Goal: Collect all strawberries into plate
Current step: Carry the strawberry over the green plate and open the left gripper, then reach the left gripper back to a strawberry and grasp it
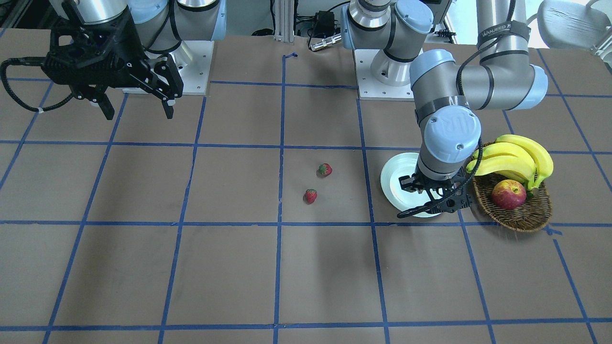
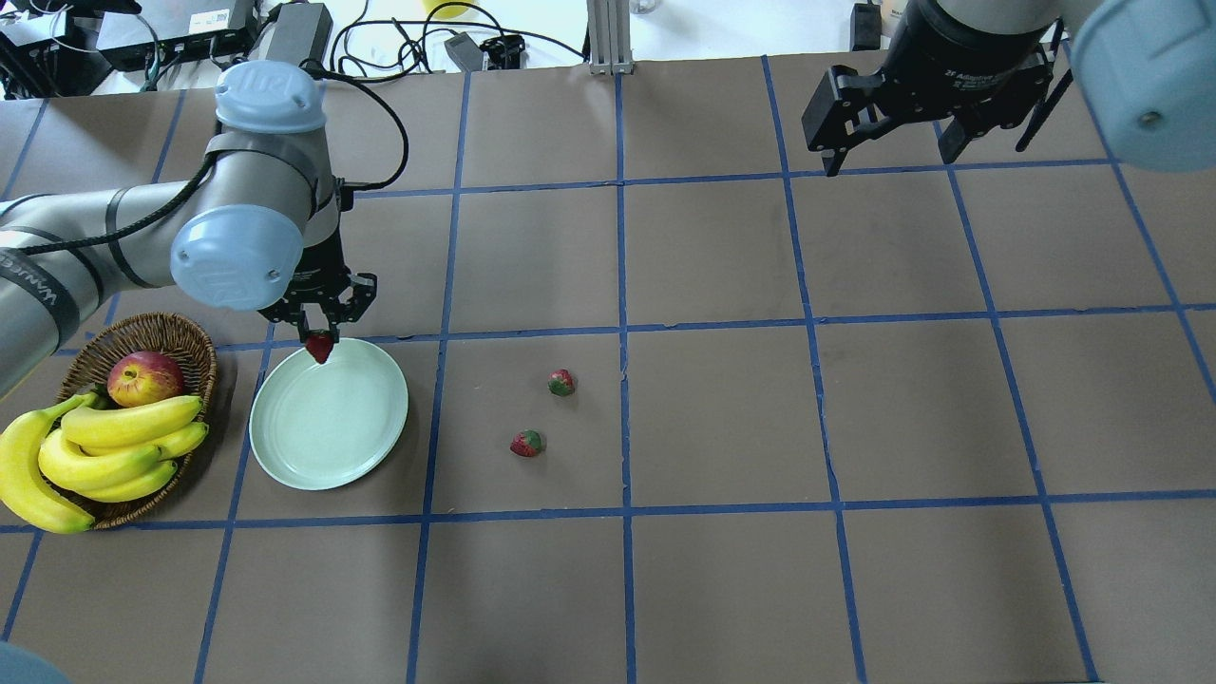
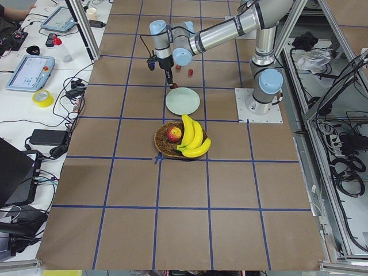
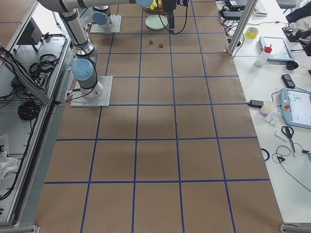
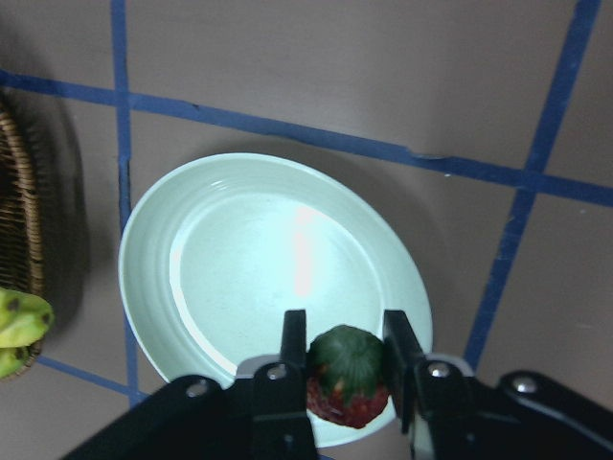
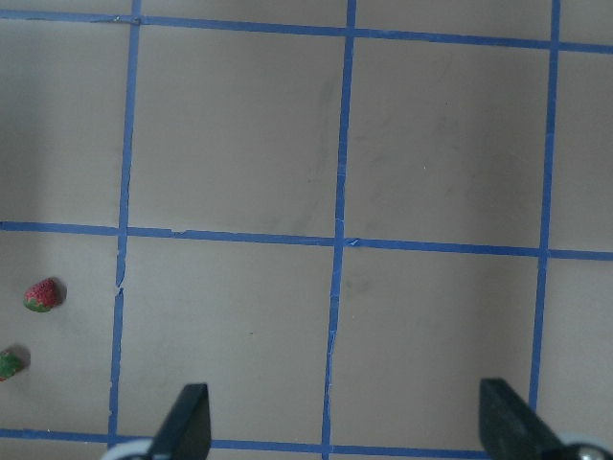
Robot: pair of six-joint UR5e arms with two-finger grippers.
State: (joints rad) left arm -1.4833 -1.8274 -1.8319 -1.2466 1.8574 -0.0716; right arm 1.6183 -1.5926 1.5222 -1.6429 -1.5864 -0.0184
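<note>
The mint-green plate (image 2: 329, 418) lies on the table's left part; it also shows in the left wrist view (image 5: 273, 268) and the front view (image 1: 396, 177). My left gripper (image 2: 320, 334) is shut on one strawberry (image 2: 320, 349), held just above the plate's far rim; the wrist view shows the fruit (image 5: 347, 376) between the fingers, green cap up. Two other strawberries (image 2: 561, 382) (image 2: 526, 443) lie on the table right of the plate, left of it in the front view (image 1: 325, 169) (image 1: 311, 196). My right gripper (image 2: 893, 147) is open and empty, high over the far right.
A brown wicker basket (image 2: 161, 332) with a red-yellow apple (image 2: 144, 377) and a bunch of bananas (image 2: 104, 446) stands close to the plate's left side. Blue tape lines grid the brown table.
</note>
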